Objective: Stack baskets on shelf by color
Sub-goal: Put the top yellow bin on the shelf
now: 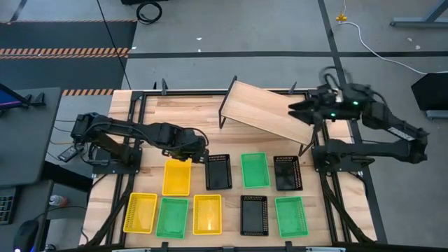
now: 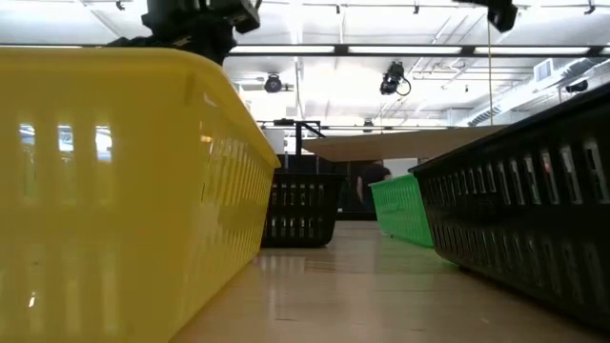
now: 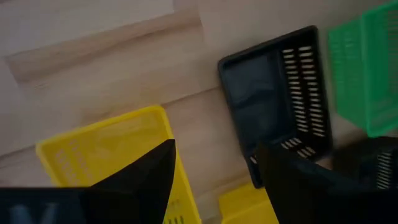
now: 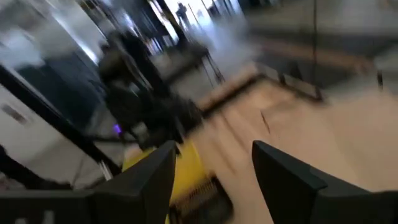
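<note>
Several baskets lie in two rows on the table's near half: yellow (image 1: 176, 176), black (image 1: 218, 171), green (image 1: 255, 169), black (image 1: 288, 173), and in front yellow (image 1: 140, 212), green (image 1: 172, 217), yellow (image 1: 207, 213), black (image 1: 254, 214), green (image 1: 290, 215). The light-wood shelf (image 1: 266, 112) stands slantwise at the far middle. My left gripper (image 3: 214, 168) hangs open, pointing down, above the gap between a yellow basket (image 3: 106, 149) and a black basket (image 3: 277, 93). My right gripper (image 4: 214, 168) is open and raised by the shelf's right end (image 1: 297, 110), with nothing between its fingers.
Black frame rails (image 1: 143, 105) run along the table's sides. The shelf's thin black legs (image 1: 222, 112) stand at both its ends. Bare wood lies between the shelf and the far row of baskets (image 1: 182, 126). In the low view a yellow basket (image 2: 124, 181) and a black basket (image 2: 534, 219) stand close.
</note>
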`<move>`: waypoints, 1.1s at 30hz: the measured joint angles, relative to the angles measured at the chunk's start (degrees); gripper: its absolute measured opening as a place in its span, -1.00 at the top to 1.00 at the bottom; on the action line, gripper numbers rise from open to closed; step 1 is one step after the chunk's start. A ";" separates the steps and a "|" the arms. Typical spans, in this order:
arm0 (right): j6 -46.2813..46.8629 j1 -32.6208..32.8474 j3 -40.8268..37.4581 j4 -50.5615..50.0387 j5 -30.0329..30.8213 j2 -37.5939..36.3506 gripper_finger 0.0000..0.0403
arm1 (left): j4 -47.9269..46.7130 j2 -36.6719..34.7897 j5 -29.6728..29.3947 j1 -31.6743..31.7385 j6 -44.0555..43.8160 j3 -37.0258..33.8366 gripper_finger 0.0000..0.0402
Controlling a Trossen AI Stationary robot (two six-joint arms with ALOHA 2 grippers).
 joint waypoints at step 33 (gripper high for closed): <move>-0.12 3.17 1.51 -10.87 -6.57 7.11 -0.07 | 4.92 22.27 2.48 -8.55 -12.90 -0.02 -0.06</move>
